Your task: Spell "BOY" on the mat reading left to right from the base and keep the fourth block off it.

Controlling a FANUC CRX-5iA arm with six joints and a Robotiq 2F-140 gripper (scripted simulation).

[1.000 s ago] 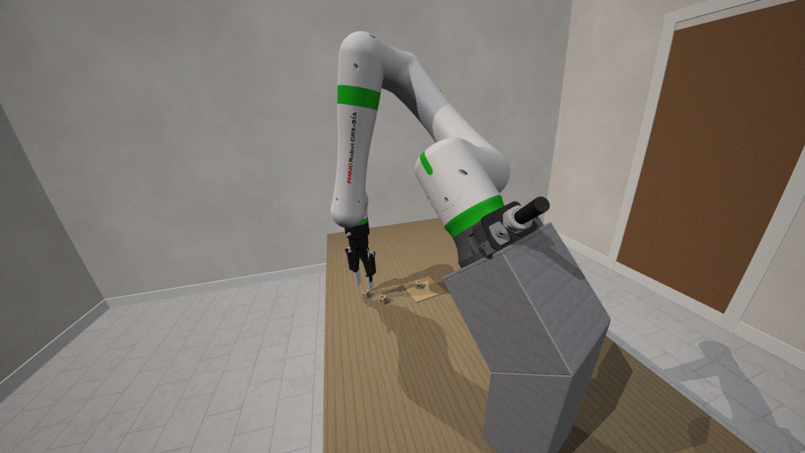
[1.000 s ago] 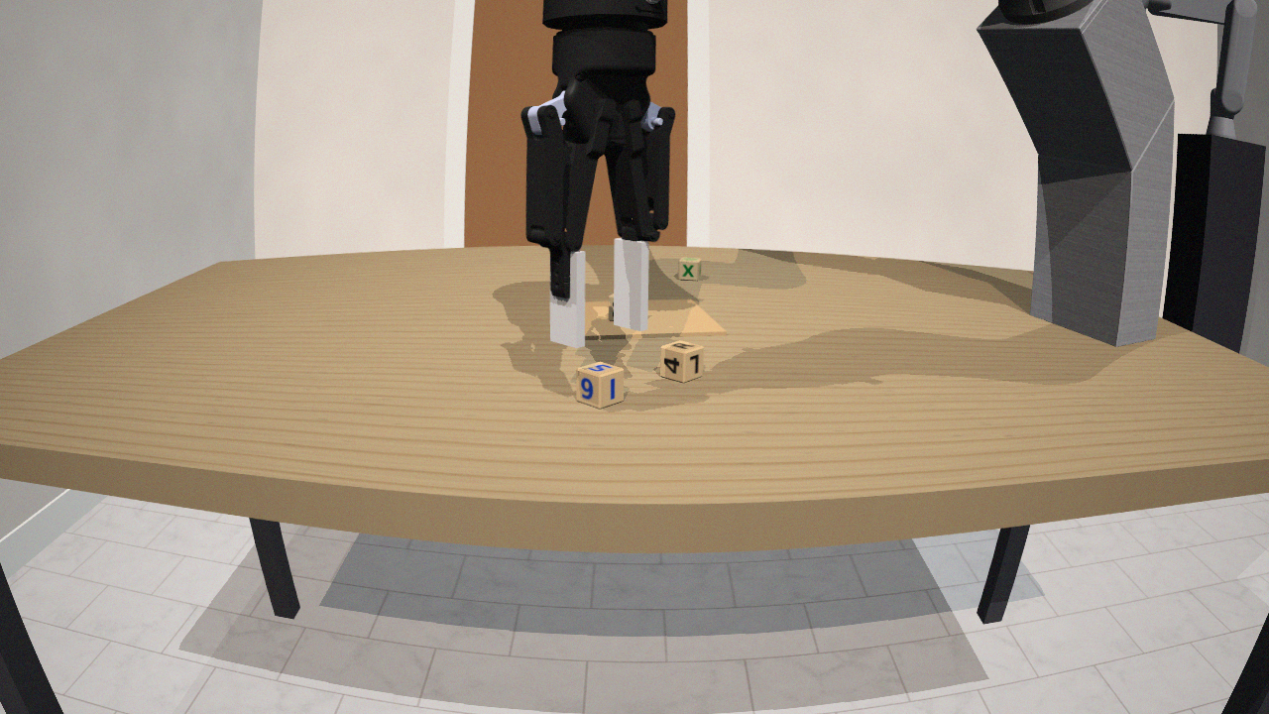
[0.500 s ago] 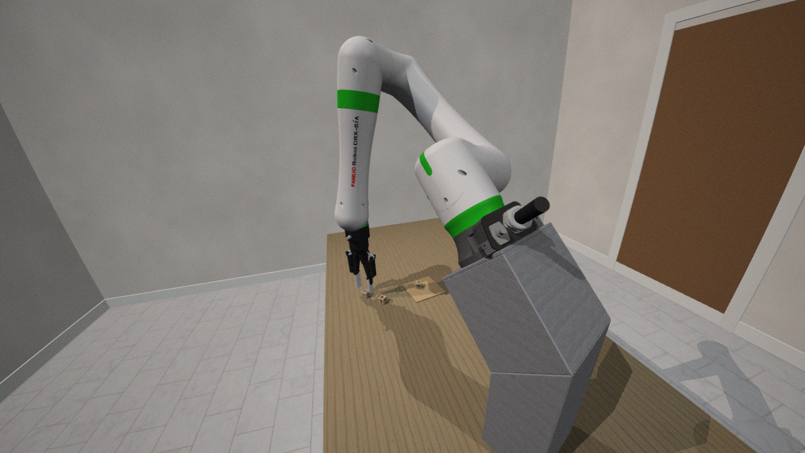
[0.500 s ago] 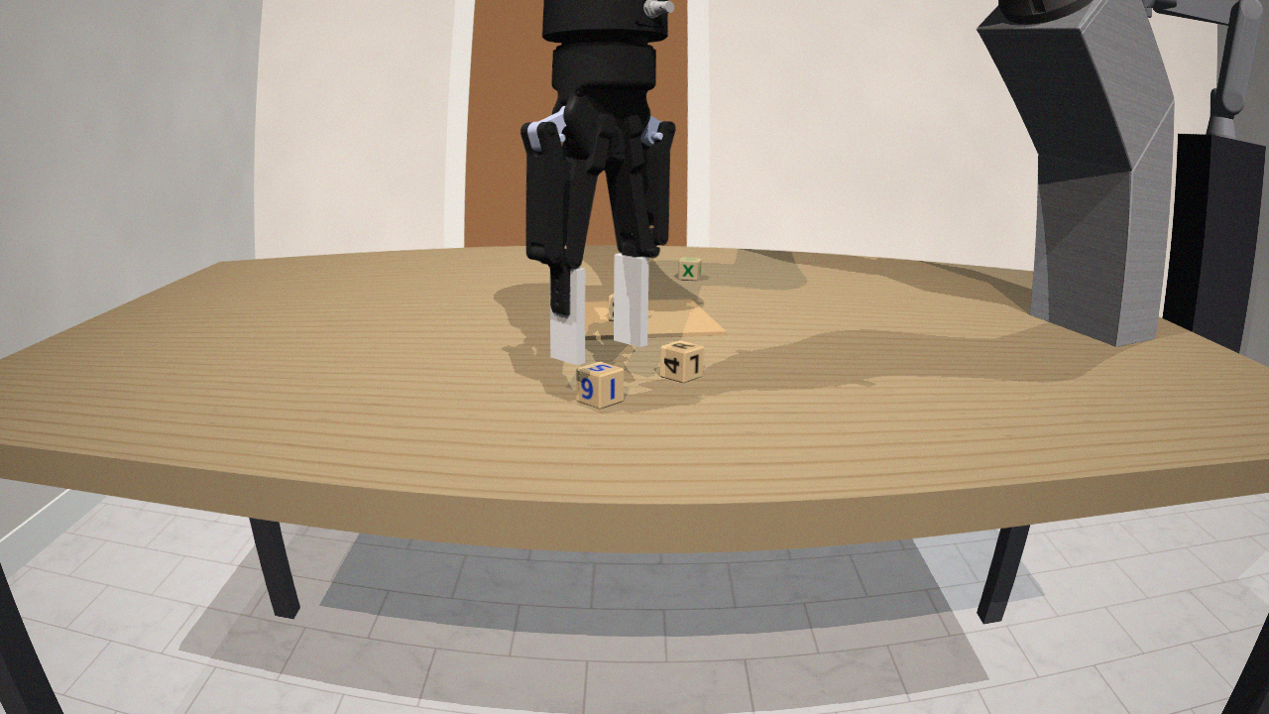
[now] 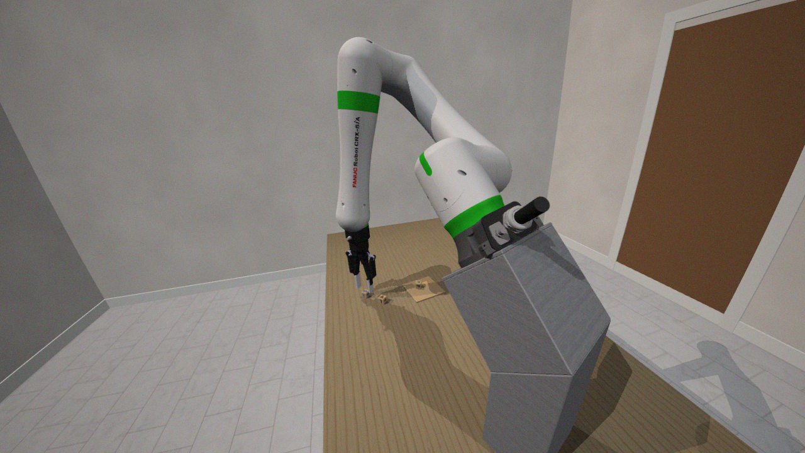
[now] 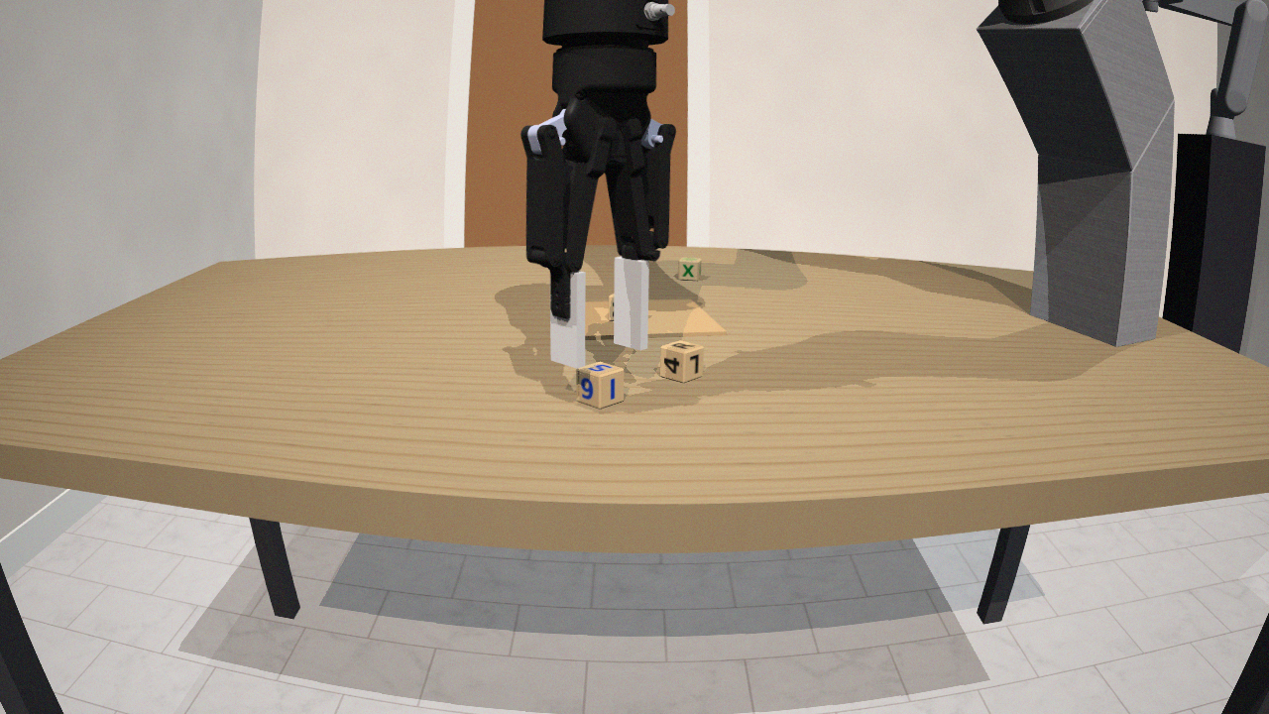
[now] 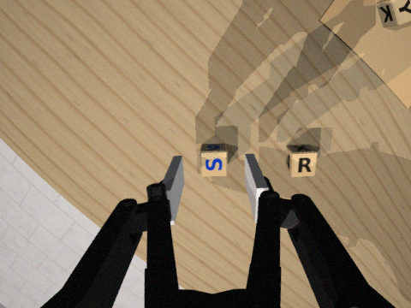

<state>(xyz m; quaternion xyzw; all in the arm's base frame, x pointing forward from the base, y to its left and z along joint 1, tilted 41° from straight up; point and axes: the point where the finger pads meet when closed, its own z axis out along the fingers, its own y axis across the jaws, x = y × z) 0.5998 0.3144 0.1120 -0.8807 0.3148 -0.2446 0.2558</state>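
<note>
My gripper (image 5: 364,289) (image 6: 600,351) (image 7: 213,168) is open, pointing down over the blue S block (image 5: 365,294) (image 6: 600,385) (image 7: 213,163). In the wrist view this block lies between the fingers, untouched; its S lies sideways. The tips are above the table. The R block (image 5: 382,299) (image 6: 681,362) (image 7: 303,164) lies beside it, with a black R on top. The block with Y on top (image 5: 419,284) (image 6: 613,306) (image 7: 402,12) lies on the mat (image 5: 430,293) (image 6: 705,322) (image 7: 399,86), partly hidden by a finger in the exterior view. A block with a green X on its side (image 6: 689,269) lies beyond the mat.
The wooden table (image 5: 348,360) (image 6: 355,399) (image 7: 86,85) ends at an edge left of the S block in the wrist view. The robot's grey pedestal (image 5: 523,315) (image 6: 1083,239) stands on the table's base side. The arm's shadows fall across the blocks and mat.
</note>
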